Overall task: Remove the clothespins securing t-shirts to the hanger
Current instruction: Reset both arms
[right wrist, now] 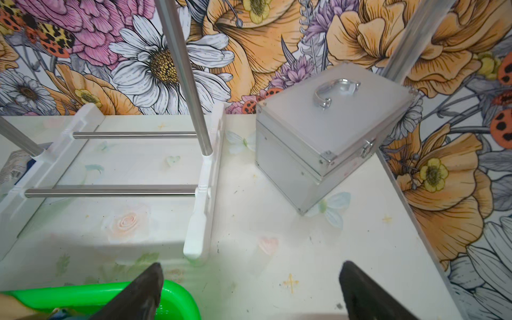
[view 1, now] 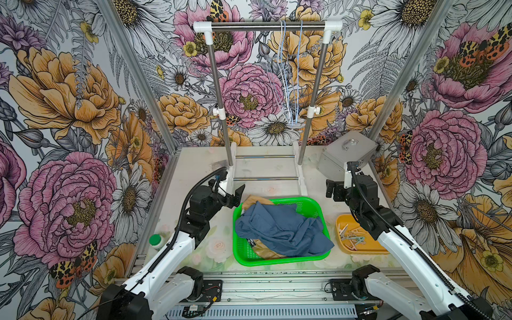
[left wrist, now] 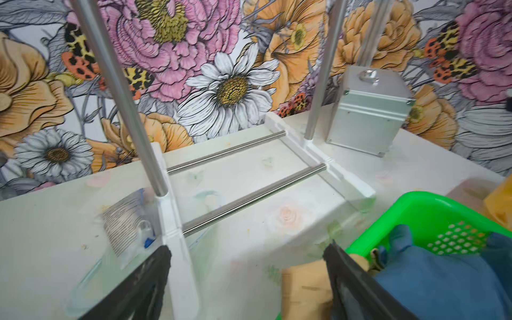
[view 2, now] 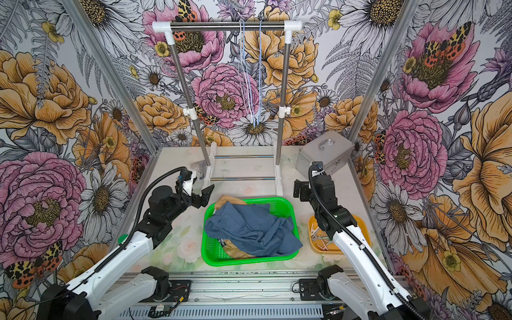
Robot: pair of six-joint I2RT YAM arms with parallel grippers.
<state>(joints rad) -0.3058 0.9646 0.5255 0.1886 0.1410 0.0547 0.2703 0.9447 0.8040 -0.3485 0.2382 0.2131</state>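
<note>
Judging by how things lie, the task looks finished, or all but. At 12 o'clock the steel-tube clothes rack (view 1: pixel 267 25) carries only thin blue and white wire hangers (view 1: pixel 291 83), bare of cloth and pins.

The bright green perforated plastic basket (view 1: pixel 243 249) at 6 o'clock holds a heap. A slate-blue cloth t-shirt (view 1: pixel 282 230) lies on top with a tan-mustard t-shirt (view 1: pixel 266 251) under it; a third I cannot make out. The pastel plastic clothespins (view 1: pixel 353 238) lie loose in the shallow yellow-orange plastic tray (view 1: pixel 371 250) at 4 o'clock.

The left gripper (left wrist: pixel 248 274), at the basket's 10 o'clock corner, has its jaws spread wide with nothing between them. The right gripper (right wrist: pixel 253 285), toward the basket's 2 o'clock, likewise gapes empty. I see no pin left to pull.
</note>
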